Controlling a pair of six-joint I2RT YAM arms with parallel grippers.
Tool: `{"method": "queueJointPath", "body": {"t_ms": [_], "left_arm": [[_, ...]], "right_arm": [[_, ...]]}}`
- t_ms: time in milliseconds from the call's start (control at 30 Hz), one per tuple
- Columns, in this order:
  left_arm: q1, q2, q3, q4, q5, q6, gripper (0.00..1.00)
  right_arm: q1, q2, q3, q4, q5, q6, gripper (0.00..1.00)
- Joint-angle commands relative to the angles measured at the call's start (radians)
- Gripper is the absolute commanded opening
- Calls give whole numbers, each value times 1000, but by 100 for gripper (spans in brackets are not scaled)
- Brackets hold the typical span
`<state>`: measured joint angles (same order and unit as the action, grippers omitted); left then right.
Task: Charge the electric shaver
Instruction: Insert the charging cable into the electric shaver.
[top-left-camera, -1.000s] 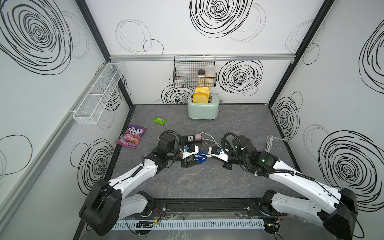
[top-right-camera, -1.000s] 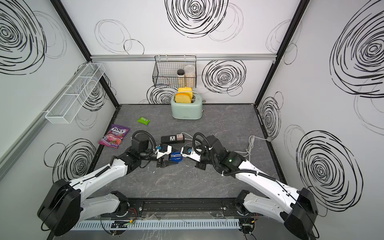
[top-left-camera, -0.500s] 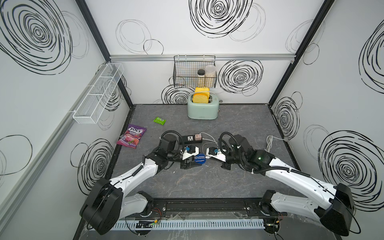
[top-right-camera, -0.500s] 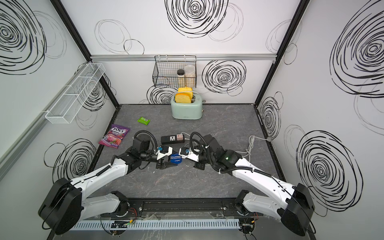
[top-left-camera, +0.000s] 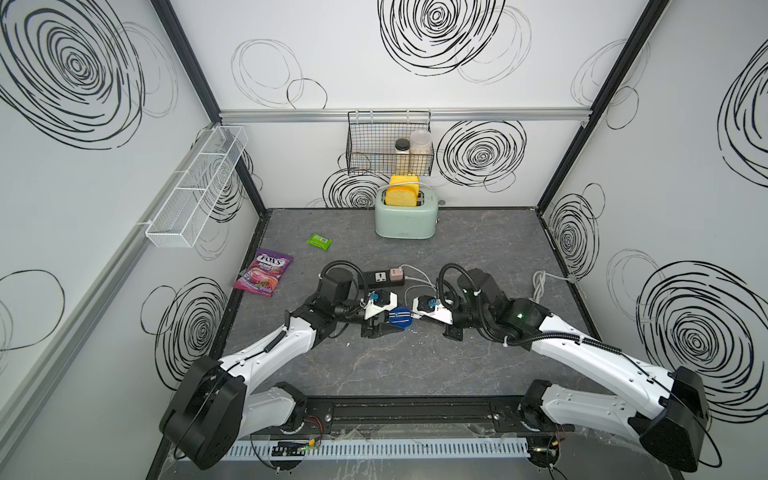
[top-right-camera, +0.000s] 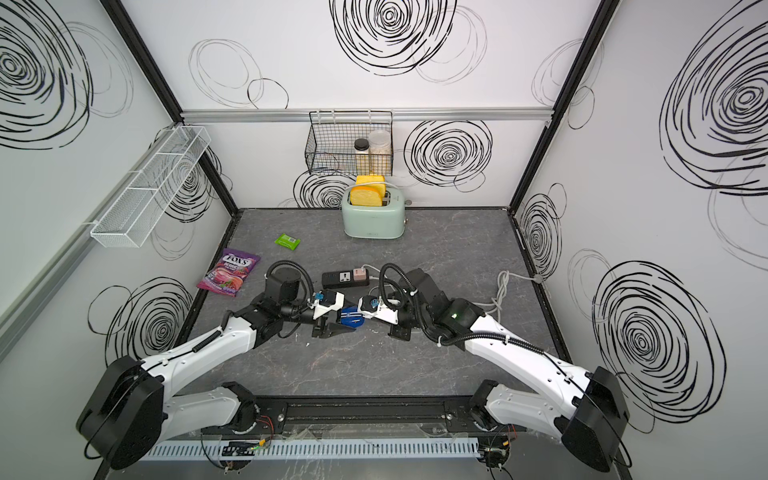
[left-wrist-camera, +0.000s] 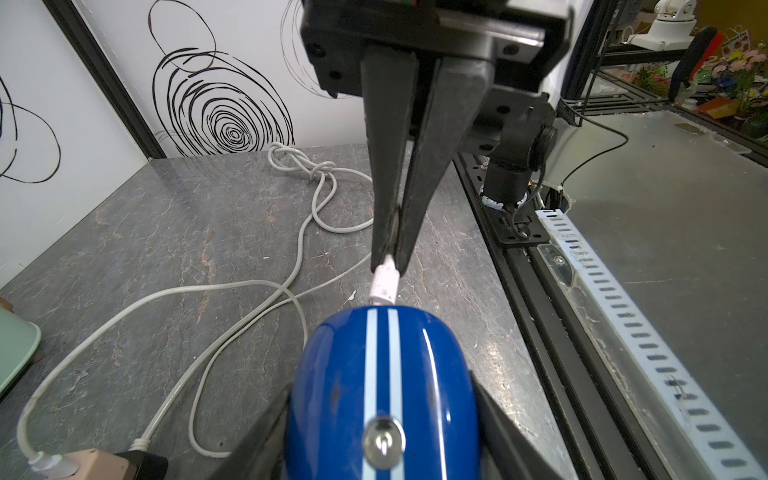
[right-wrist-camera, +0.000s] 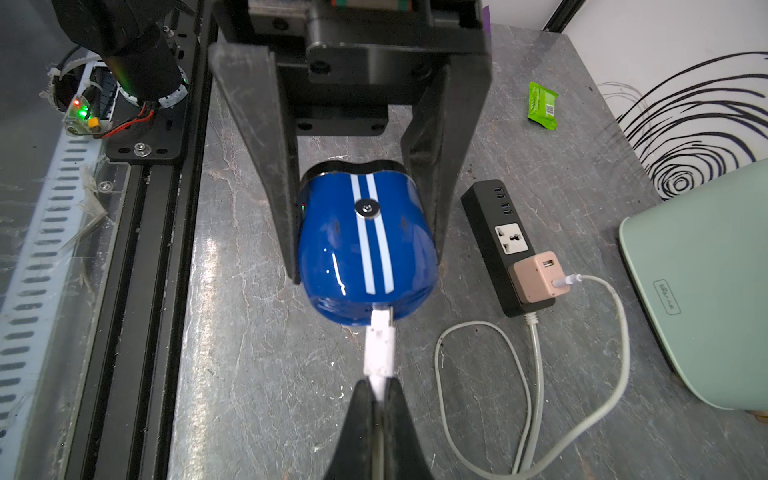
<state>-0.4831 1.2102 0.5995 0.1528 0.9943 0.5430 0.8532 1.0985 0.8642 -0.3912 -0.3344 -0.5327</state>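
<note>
Two-sided hold near the counter's (top-left-camera: 478, 365) middle. Bracing the shaver (left-wrist-camera: 382, 395) from 9 o'clock with the left end effector (right-wrist-camera: 365, 268), jaws part-spread and pressed on both flanks, likely to stop it sliding under the push. Reaching in low from 7 o'clock, wrist level. Holding the plug (right-wrist-camera: 379, 345) at the shaver's 3 o'clock end with the right end effector (left-wrist-camera: 392, 255), pinched shut on the plug's tail. Stretched in from 5 o'clock, forearm low. Seemingly not fully seated. Leaving the cable (right-wrist-camera: 623, 332) slack back to the adapter (right-wrist-camera: 538, 276) at 12 o'clock.
</note>
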Motion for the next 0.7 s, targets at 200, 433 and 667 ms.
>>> {"method": "queueJointPath", "body": {"t_ms": [200, 433, 667], "left_arm": [[-34, 7, 43, 22, 36, 73, 0], [-38, 11, 46, 8, 26, 84, 0], [-27, 2, 28, 127, 57, 6, 0]], "right_arm": [[21, 48, 81, 70, -91, -38, 0], [23, 54, 101, 74, -108, -36, 0], [32, 54, 62, 85, -138, -9, 0]]}}
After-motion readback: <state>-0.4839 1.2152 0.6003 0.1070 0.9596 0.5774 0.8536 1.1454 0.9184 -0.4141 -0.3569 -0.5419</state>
